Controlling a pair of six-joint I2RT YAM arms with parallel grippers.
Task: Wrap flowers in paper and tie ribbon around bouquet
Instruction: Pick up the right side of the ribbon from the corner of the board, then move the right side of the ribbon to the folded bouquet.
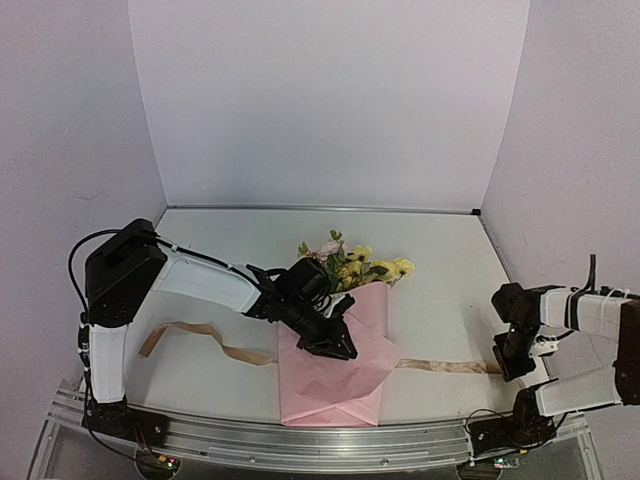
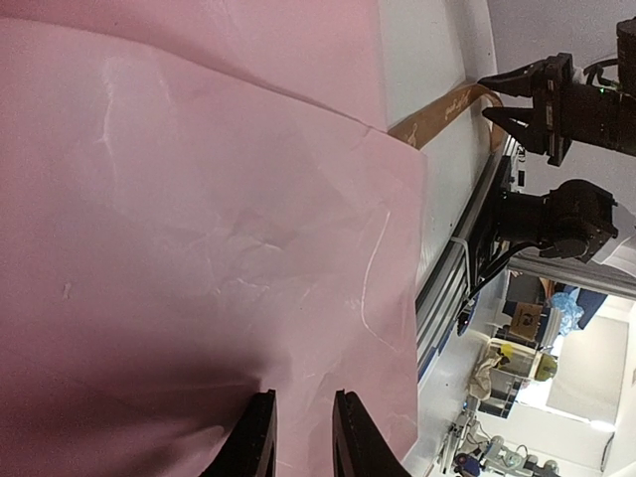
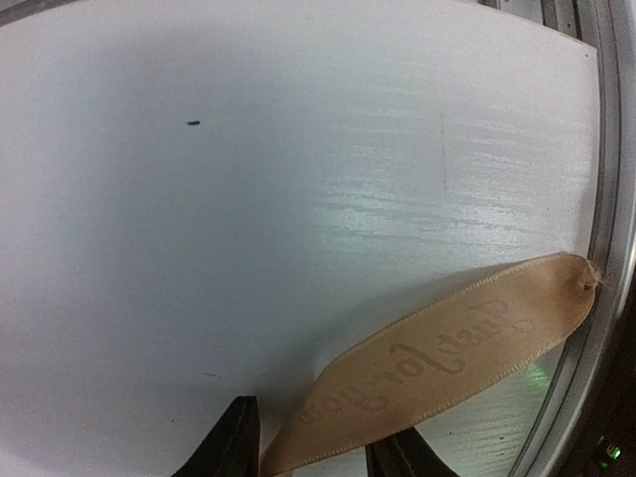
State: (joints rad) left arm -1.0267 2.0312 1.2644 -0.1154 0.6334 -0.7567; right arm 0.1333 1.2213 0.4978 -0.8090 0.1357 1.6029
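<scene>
- Pale lavender walls (image 1: 330, 100) close in a white surface (image 1: 440, 270), with a metal rail (image 1: 320, 442) along its near edge.
- At the middle of that surface you see the bouquet (image 1: 345, 320). The pink paper (image 1: 335, 390) is folded over into a creased wrap. The flowers (image 1: 362, 268), yellow and pinkish with green leaves, stick out of its far end.
- The ribbon (image 1: 205, 332) lies on the surface. It runs in from the left, disappears beneath the paper, comes out on the right side and reaches your right pincer (image 1: 508, 362).
- Your left pincer (image 1: 338, 348) sits on top of the paper, about midway along the wrap. From the left wrist you see its fingers (image 2: 256, 437) a narrow gap apart, tips toward the pink sheet. You cannot tell whether a fold is pinched between them.
- Your right pincer hangs low at the right side of the surface, near the rail and well apart from the bouquet.
- From the right wrist, the ribbon, marked with script lettering, passes through the gap between the two fingers, and its tip lies beyond them, close to the rail.
- The fingers stand just beside the ribbon's edges; whether they clamp it, you cannot tell.
</scene>
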